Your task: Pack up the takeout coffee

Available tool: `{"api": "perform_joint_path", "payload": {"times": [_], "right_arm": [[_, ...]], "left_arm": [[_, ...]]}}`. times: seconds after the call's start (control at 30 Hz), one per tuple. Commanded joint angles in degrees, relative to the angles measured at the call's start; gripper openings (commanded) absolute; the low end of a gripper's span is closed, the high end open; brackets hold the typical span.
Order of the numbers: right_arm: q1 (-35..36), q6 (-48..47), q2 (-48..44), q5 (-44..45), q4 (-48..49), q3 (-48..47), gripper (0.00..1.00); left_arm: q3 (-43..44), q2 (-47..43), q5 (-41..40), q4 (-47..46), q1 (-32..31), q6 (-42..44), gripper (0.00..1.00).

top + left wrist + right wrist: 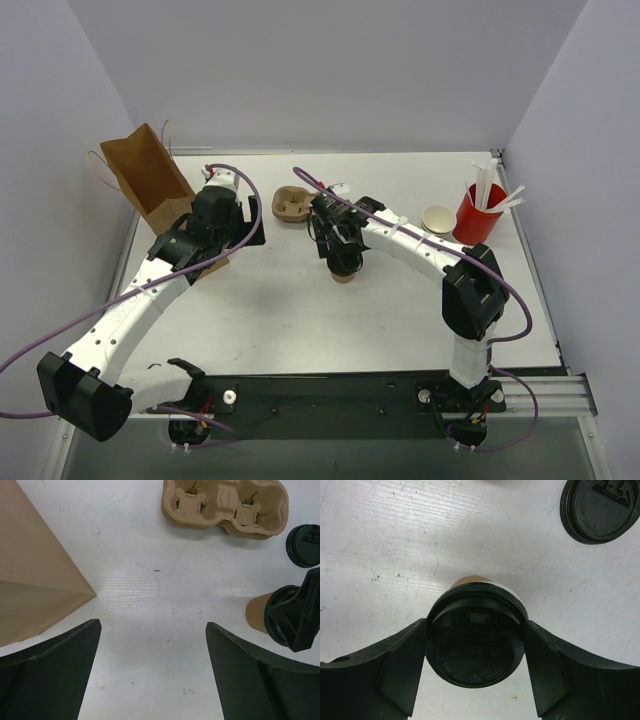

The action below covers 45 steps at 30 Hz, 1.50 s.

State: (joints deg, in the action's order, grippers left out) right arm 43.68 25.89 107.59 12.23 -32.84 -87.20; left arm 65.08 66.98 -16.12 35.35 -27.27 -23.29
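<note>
Takeout coffee (pixel 474 647), brown kraft, black lid on; upright; gripped by right pincer (pixel 475 630).

A brown paper bag (pixel 150 180) sat at the far left of the white surface (pixel 300 310), its mouth open. Well apart from it, near the middle of the far side, lay a moulded cardboard cup carrier (pixel 291 207) with its pockets facing up. A loose black lid (pixel 305 545) lay flat on the surface just beside one end of the carrier. At the far right stood a red cup (pixel 478 215) holding white sticks (pixel 490 187), with tan paper cups (pixel 438 220) just beside it.
</note>
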Motion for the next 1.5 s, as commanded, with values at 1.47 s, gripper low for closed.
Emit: {"api": "perform_joint_path", "payload": {"times": [1.47], "right_arm": [[-4.30,3.03,-6.08,-7.05,-4.42,-2.63,0.80]], "left_arm": [[-1.44,0.08,15.32,-2.83,0.02,1.14,0.94]]}}
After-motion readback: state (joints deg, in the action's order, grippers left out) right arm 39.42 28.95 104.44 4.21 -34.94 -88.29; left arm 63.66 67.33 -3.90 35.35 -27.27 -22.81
